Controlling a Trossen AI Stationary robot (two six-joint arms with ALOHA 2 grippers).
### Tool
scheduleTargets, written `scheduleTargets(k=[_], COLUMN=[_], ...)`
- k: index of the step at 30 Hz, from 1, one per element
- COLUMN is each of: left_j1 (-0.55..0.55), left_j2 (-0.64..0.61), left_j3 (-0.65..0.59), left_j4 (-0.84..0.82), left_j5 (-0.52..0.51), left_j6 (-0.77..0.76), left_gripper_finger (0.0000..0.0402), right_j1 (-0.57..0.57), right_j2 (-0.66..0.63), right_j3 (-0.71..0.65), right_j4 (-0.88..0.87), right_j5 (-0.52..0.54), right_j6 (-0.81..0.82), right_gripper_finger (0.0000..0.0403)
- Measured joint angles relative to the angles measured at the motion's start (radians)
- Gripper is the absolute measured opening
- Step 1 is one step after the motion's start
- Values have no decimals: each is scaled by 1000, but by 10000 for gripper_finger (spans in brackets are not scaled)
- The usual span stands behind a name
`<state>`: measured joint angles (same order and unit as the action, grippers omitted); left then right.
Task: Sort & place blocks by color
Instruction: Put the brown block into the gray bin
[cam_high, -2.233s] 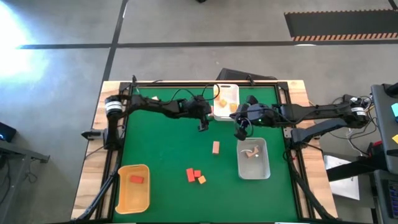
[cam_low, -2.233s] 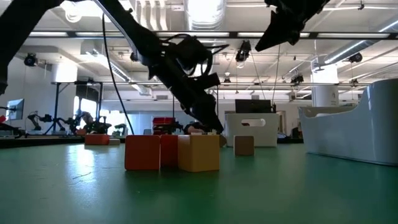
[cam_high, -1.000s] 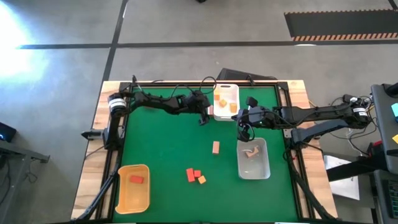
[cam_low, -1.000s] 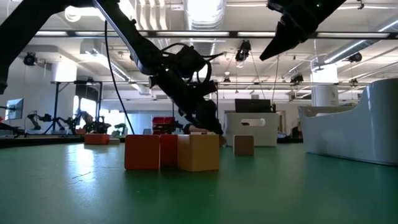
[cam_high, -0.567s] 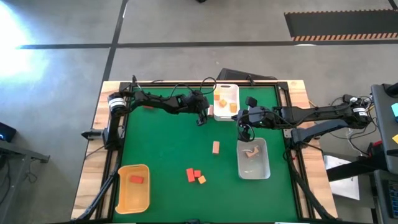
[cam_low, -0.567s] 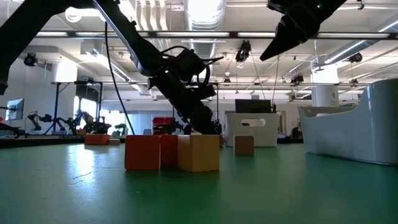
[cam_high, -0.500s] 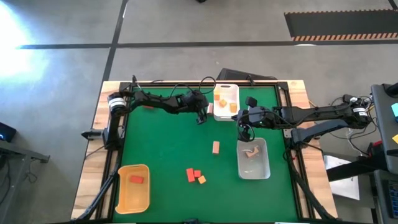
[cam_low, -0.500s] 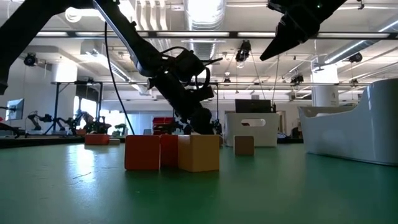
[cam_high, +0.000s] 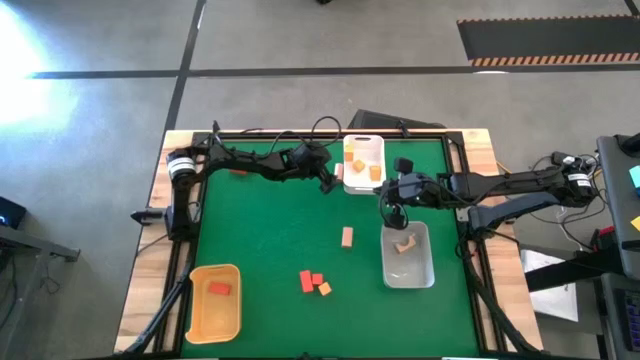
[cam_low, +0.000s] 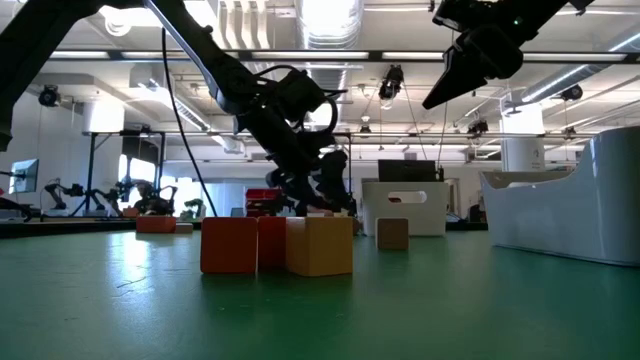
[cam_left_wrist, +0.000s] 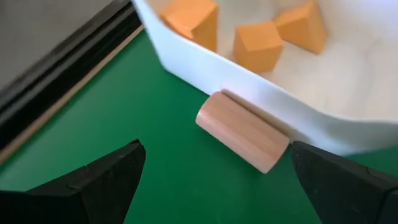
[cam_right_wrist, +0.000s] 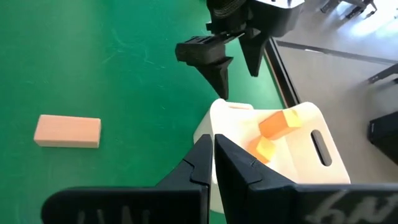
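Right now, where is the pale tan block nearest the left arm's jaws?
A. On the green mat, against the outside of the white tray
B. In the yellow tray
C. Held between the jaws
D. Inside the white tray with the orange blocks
A: the left wrist view shows the tan block lying on the green mat against the white tray, outside it, with the left gripper open and holding nothing.

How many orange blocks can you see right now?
4. Three orange blocks lie in the white tray; one sits on the green mat beside two red blocks. Others may be hidden.
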<state>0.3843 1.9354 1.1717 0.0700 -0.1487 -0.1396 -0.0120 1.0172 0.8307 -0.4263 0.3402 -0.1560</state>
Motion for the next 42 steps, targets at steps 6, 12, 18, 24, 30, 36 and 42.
scheduleTargets(k=[6, 12, 18, 24, 30, 36, 42], left_j1=[0, 2, 3, 2, -5, -4, -5], left_j2=[0, 3, 4, 27, 62, 51, 6], left_j3=[-2, -4, -6, -17, -17, -15, -15], left_j4=[9, 63, 91, 94, 92, -8, -88], left_j5=[-74, -92, -131, -138, -150, -177, -174], left_j6=[-159, -178, -177, -196, -200, -195, -196], left_gripper_finger=[383, 383, 383, 383, 383, 383, 383], right_j1=[-2, -2, -2, -2, -2, -2, -2], right_j2=[-1, -10, -16, -17, -17, -17, -16], right_j3=[0, 0, 0, 0, 0, 0, 0], right_j4=[1, -1, -2, -3, -3, -3, -6], right_j5=[1, 1, 1, 1, 1, 1, 1], right_j6=[-2, -4, -3, -3, -2, -2, -1], right_gripper_finger=[9, 9, 9, 9, 9, 9, 9])
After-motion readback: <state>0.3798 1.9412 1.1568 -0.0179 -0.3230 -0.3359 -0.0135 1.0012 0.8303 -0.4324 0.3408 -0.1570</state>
